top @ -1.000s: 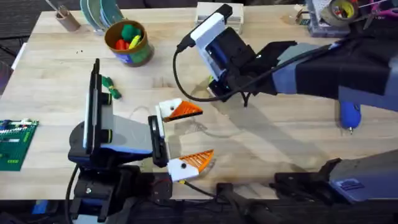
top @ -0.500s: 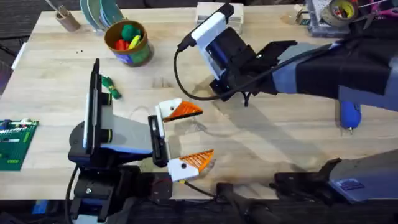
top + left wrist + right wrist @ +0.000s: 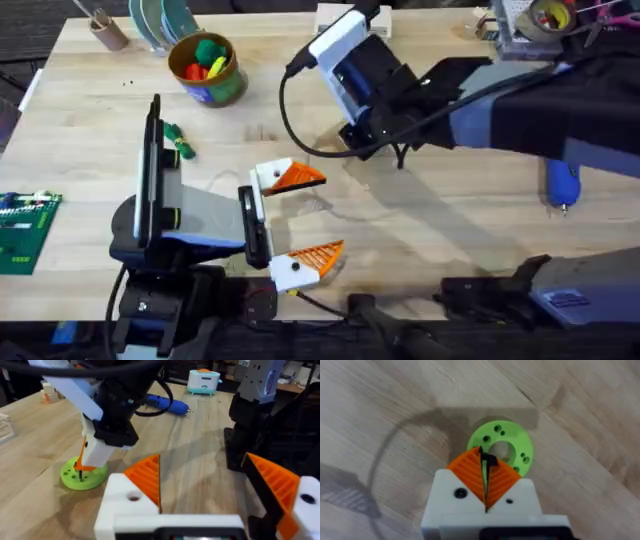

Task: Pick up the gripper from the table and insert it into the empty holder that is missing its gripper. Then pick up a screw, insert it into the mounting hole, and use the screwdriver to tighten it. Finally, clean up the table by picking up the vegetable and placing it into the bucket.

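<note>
My right gripper [image 3: 485,471] is shut on a thin black screw [image 3: 484,462] and holds it upright, tip down over the bright-green disc [image 3: 514,442]. The left wrist view shows that gripper [image 3: 85,462] from the side, with the screw [image 3: 80,474] at the disc [image 3: 82,477]. My left gripper [image 3: 320,216] rests open near the table's front. Each of its white holders [image 3: 125,505] carries an orange ribbed gripper piece [image 3: 146,477]. The blue screwdriver [image 3: 562,186] lies at the right. The dark-green vegetable [image 3: 178,142] lies at the left, in front of the bucket [image 3: 207,68].
A green circuit board [image 3: 24,230] sits at the left edge. A tan cup of sticks [image 3: 104,30] and a tape roll [image 3: 549,15] stand along the back. The right arm's cable [image 3: 290,115] loops over the table's middle.
My right arm has shifted slightly towards the back of the table with the screw still in its grip. The left arm has not moved.
</note>
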{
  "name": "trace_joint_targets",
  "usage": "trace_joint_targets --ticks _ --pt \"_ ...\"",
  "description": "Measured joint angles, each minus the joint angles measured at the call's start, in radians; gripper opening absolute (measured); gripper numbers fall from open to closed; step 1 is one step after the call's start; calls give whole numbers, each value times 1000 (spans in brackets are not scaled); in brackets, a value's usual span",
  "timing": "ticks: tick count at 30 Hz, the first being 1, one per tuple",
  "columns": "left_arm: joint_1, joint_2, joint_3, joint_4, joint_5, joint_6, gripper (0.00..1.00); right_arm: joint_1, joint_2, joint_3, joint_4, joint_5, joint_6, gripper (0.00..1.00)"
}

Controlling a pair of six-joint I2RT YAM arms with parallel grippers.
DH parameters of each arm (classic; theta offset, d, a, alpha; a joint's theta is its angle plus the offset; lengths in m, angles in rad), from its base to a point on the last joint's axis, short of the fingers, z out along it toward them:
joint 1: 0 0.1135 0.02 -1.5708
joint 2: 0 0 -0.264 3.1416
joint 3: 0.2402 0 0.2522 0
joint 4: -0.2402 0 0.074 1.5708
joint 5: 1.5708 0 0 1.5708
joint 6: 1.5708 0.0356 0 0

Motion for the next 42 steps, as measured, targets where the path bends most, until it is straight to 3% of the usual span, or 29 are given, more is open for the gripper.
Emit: trace_joint_targets --ticks 7,12,27,38,42 --pt "0 0 0 0 0 0 993 0 -52 4 -20 32 -21 9" --pt "0 0 0 0 0 0 993 0 -64 41 -125 39 -71 8" --pt "0 0 0 0 0 0 993 6 -66 455 -581 -30 -160 8" --pt "0 0 0 0 0 0 992 153 -56 702 -740 -88 -214 8" --pt "0 0 0 0 0 0 993 232 -31 735 -749 -95 -251 8"
